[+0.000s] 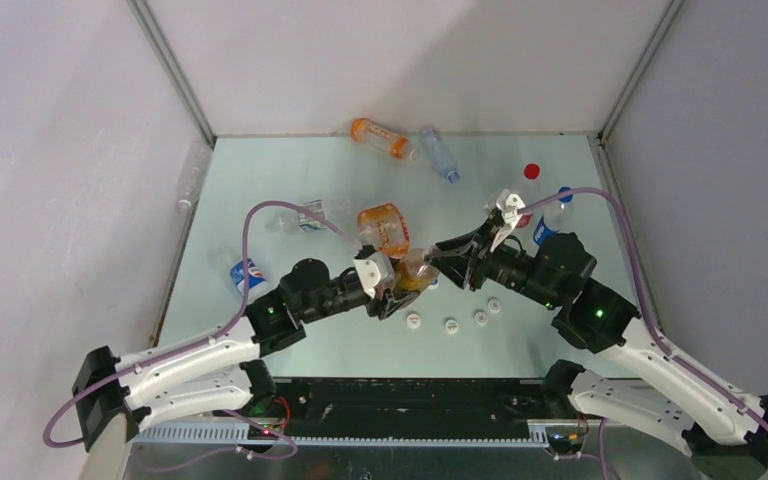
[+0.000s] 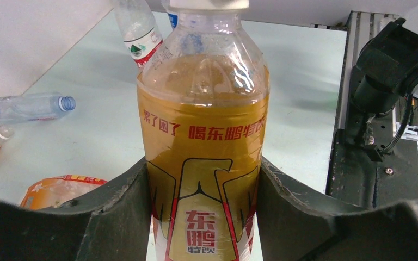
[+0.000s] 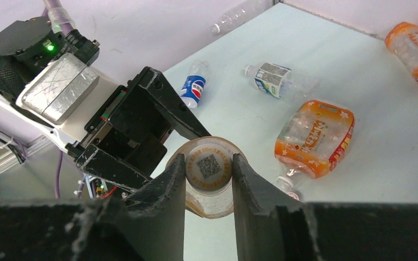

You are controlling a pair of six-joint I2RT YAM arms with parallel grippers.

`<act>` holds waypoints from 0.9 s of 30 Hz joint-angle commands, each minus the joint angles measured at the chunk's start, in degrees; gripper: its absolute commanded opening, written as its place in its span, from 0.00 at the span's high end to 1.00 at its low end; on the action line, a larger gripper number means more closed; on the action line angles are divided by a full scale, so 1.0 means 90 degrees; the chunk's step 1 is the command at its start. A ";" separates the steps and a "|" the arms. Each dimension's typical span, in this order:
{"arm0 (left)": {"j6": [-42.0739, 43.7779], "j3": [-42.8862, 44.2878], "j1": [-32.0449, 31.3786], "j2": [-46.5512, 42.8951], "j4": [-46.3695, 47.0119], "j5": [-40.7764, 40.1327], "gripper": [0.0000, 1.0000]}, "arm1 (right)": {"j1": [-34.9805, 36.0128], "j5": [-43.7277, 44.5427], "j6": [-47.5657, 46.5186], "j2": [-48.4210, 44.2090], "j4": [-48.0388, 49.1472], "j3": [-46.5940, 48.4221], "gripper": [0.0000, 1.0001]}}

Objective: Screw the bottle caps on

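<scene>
heads up, the left gripper (image 2: 204, 168) is clamped round the middle of the amber bottle (image 2: 204, 109), holding it upright, and the right gripper (image 3: 209, 159) is pinched on the cap (image 3: 209, 167) sitting on that bottle's mouth, so a crooked cap could cross-thread, or the bottle could spin in the grip.

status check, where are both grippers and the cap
Left gripper shut on upright amber yellow-labelled plastic bottle. Right gripper shut on its white round plastic cap. Nearby orange-labelled plastic bottle lies clear.

Bright even light, soft shadows; wrist-view foregrounds seem slightly blurred.
</scene>
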 commanded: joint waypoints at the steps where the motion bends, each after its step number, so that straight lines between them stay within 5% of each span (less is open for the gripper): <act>1: -0.0078 0.0211 -0.0023 0.0011 0.0424 0.0200 1.00 | -0.0020 -0.0045 0.0165 0.0168 0.0171 0.0097 0.77; 4: -0.0066 0.0150 -0.0099 0.0008 0.0597 -0.0275 1.00 | 0.0068 0.0373 0.0483 0.0227 0.0099 0.0101 1.00; 9: 0.0949 -0.0034 -0.0827 0.0128 0.1154 -0.3094 1.00 | 0.0584 0.2172 0.1472 0.0395 -0.0394 0.0102 1.00; 14: 0.1403 -0.0237 -0.1418 0.0544 0.2007 -0.4556 1.00 | 0.1250 0.3597 0.1814 0.0509 -0.0191 -0.0073 1.00; 16: 0.1223 -0.0331 -0.1428 0.0570 0.2178 -0.4552 1.00 | 0.1262 0.3476 0.1704 0.0363 0.0346 -0.0244 0.91; 21: 0.0805 -0.0422 -0.1420 0.0565 0.2233 -0.4301 1.00 | 0.1246 0.3176 0.0989 0.0139 0.0761 -0.0366 0.50; 27: 0.0479 -0.0303 -0.1420 0.0663 0.2126 -0.3810 1.00 | 0.1207 0.2766 0.0638 0.0129 0.1250 -0.0521 0.40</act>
